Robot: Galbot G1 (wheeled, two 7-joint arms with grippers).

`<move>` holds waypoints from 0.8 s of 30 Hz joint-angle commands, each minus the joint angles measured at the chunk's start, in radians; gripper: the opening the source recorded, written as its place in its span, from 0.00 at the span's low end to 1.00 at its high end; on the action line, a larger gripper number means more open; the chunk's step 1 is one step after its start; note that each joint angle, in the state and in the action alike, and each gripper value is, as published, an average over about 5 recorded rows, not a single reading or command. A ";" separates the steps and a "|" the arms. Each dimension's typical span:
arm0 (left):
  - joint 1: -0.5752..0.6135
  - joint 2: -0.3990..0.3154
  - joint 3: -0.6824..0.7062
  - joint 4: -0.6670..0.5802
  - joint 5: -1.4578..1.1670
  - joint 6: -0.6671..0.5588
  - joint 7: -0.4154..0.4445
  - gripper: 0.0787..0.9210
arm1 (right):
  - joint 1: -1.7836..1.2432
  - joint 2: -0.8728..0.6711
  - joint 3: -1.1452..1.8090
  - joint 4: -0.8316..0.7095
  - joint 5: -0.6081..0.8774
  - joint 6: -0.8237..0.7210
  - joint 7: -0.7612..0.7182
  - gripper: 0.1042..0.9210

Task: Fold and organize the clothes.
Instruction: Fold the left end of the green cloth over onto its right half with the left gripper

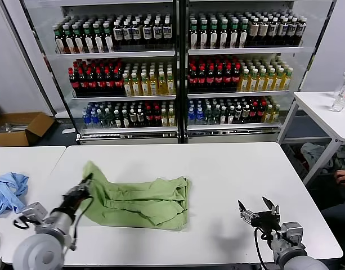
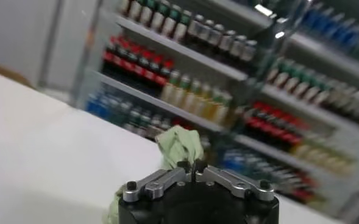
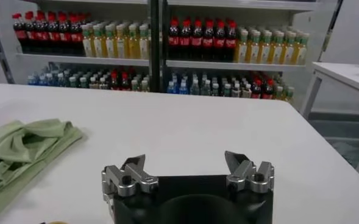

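Green shirt [image 1: 141,201] lies bunched, partly folded, on the table [image 1: 228,169]. Left gripper [image 1: 82,190] pinches its left edge; right gripper [image 1: 255,212] hovers open, well apart. Neat folding remains.

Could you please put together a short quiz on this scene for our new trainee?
1. True or false: the left gripper is shut on the green shirt.
2. The right gripper is: A) holding the shirt, B) open above the white table, apart from the shirt, C) on the blue garment.
3. Fill in: behind the table stands a fridge full of ____.

Key: 1 true; 2 B; 3 bottles.
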 commanded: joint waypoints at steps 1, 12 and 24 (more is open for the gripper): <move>-0.071 -0.160 0.354 -0.038 -0.136 -0.016 0.017 0.01 | 0.001 0.000 0.001 -0.004 0.001 0.001 -0.001 0.88; -0.203 -0.186 0.539 0.166 0.161 -0.005 0.009 0.01 | 0.006 0.000 0.012 -0.016 0.005 0.003 -0.002 0.88; -0.182 -0.128 0.493 0.055 0.375 0.000 0.063 0.28 | 0.014 0.000 0.011 -0.032 0.004 0.003 -0.003 0.88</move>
